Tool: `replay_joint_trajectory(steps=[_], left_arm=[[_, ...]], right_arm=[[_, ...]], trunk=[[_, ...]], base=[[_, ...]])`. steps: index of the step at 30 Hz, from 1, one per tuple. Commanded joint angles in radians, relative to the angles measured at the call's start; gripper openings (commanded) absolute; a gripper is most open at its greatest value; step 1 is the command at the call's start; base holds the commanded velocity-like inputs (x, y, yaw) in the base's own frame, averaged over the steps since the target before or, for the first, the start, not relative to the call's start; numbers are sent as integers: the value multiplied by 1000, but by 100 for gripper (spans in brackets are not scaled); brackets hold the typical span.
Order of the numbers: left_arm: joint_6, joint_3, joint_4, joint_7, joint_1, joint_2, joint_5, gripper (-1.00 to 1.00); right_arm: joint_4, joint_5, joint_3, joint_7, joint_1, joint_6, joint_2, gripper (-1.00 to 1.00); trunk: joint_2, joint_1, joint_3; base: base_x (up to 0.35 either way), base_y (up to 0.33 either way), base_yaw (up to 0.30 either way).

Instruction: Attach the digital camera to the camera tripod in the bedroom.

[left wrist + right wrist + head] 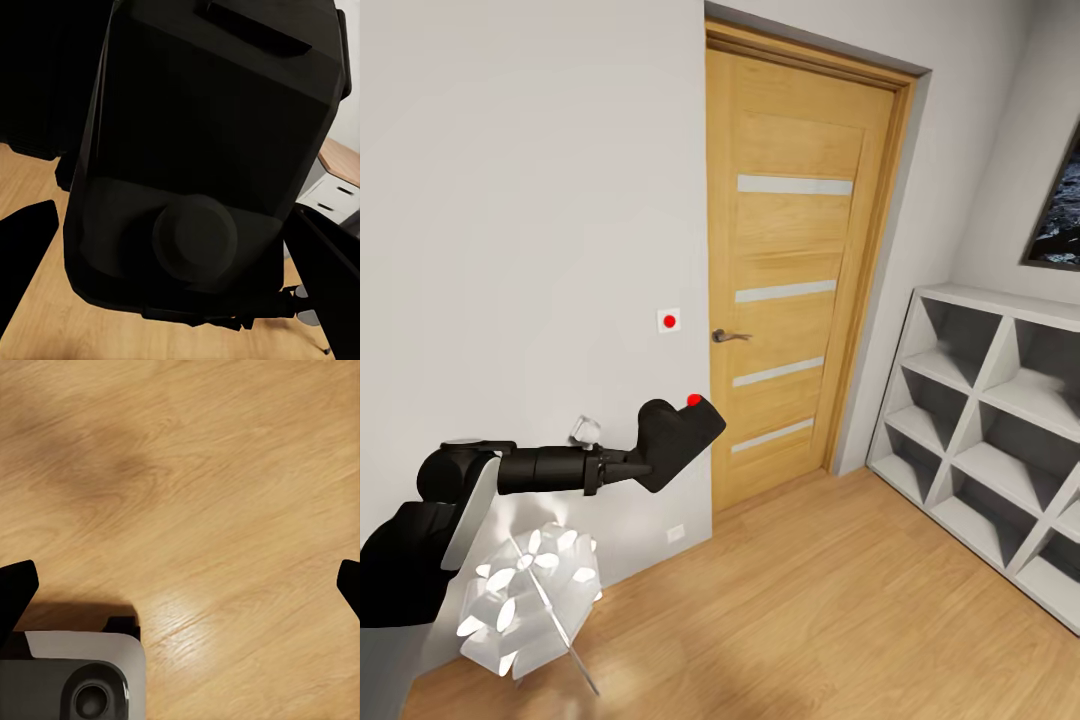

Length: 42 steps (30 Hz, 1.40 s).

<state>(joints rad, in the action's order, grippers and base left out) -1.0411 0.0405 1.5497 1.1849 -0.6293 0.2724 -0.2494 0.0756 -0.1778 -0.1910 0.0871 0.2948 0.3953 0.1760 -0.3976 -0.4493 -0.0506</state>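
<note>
The left gripper (628, 466) is clamping the digital camera (675, 437); the right gripper's fingers (16, 585) are hanging spread over the wood floor (210, 495).

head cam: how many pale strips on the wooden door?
4, stacked down the door: the top strip, one above the handle, one below the handle, the lowest near the held digital camera.

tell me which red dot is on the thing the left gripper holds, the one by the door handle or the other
The other: the red button tops the digital camera held in the left gripper. The dot on the white wall switch sits on the wall beside the door.
</note>
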Motion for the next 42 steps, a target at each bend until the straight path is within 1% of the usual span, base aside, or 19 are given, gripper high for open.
replay_joint_trajectory(steps=[1, 7, 12, 42], left_arm=[[-6, 1, 0, 2, -1, 1, -4, -100], [-6, 1, 0, 2, -1, 1, -4, -100], [-6, 1, 0, 1, -1, 1, -4, -100], [-6, -1, -2, 2, -1, 1, -4, -100]], right_arm=[[4, -8, -9, 2, 2, 7, 1, 100], [4, -8, -9, 2, 2, 7, 1, 100], [4, -8, -9, 2, 2, 7, 1, 100], [4, -8, -9, 2, 2, 7, 2, 100]], trunk=[[-2, -1, -2], [-2, -1, -2], [-2, -1, -2], [-2, -1, -2]], base=[[6, -6, -1], [3, -3, -20], [1, -1, -178], [0, 0, -291]])
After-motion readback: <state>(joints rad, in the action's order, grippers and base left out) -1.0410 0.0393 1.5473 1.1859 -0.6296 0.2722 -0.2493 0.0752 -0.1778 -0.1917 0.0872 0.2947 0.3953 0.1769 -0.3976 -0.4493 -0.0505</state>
